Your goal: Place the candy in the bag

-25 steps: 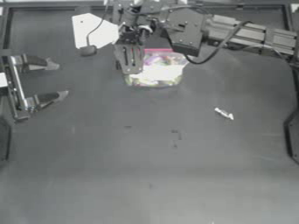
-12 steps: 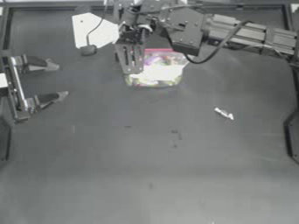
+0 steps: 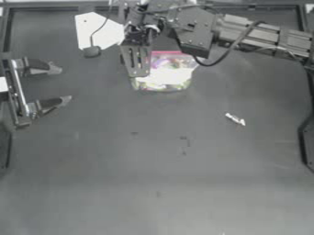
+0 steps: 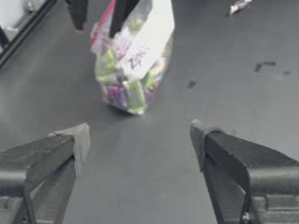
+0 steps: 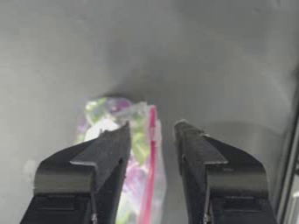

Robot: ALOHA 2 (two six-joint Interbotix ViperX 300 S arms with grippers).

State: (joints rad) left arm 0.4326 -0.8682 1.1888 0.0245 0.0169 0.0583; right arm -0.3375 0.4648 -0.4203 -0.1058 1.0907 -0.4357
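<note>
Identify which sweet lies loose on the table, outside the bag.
The candy, a tiny whitish-wrapped sweet, lies alone on the bare table. All the other, colourful sweets sit inside the bag, whose pink-red mouth strip lies between the right gripper's jaws. The left gripper is parked.

- From straight above, we see the whole dark table [image 3: 153,183].
- Our left wrist camera looks across it from afar at the clear plastic zip bag of colourful sweets [image 4: 131,57].
- Our right wrist camera looks down on that bag [image 5: 137,144] closely.
</note>
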